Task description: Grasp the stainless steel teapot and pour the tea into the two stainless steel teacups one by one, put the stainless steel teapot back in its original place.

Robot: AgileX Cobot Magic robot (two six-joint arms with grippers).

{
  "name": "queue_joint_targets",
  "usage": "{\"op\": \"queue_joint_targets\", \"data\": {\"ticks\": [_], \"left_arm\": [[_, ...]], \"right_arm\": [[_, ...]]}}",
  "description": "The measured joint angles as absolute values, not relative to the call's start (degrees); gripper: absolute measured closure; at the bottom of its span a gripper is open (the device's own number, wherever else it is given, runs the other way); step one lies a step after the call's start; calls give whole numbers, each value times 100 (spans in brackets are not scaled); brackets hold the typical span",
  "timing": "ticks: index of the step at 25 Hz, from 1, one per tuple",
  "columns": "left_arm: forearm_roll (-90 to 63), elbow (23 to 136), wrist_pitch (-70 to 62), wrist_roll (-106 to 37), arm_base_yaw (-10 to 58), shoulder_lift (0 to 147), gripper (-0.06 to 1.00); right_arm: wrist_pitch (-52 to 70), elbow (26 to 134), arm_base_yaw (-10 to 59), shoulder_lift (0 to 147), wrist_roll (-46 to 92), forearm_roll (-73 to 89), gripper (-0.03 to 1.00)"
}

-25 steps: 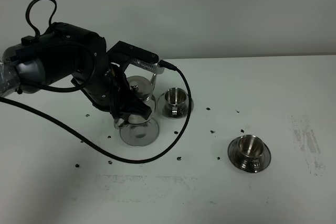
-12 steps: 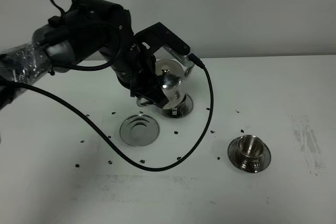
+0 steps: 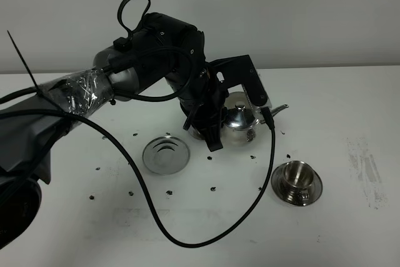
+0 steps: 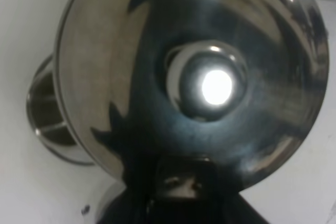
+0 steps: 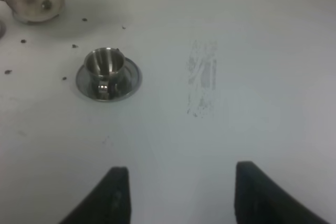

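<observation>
Clamping the stainless steel teapot (image 3: 240,120), the left gripper (image 3: 212,130) is holding it aloft, the empty saucer (image 3: 166,155) lying on its other side. Its wrist view is showing the lid knob (image 4: 210,85) just ahead, a teacup (image 4: 50,114) beyond. The right gripper (image 5: 181,198) is hanging, jaws apart, another teacup (image 5: 105,66) well ahead.

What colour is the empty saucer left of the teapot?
Shiny silver, with ringed grooves at its centre; the saucer shows best in the high exterior view.

Soft even light; hot glare on the blurred teapot (image 4: 202,83).
</observation>
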State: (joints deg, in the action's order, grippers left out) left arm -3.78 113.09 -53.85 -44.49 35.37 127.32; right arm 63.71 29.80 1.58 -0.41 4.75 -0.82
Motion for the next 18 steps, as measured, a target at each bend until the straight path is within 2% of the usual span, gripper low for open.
{"op": "queue_joint_targets", "data": {"ticks": [18], "left_arm": [[0, 11309, -5027, -6787, 3623, 12939, 73]], "right_arm": [[6371, 2980, 158, -41, 475, -82, 53]]}}
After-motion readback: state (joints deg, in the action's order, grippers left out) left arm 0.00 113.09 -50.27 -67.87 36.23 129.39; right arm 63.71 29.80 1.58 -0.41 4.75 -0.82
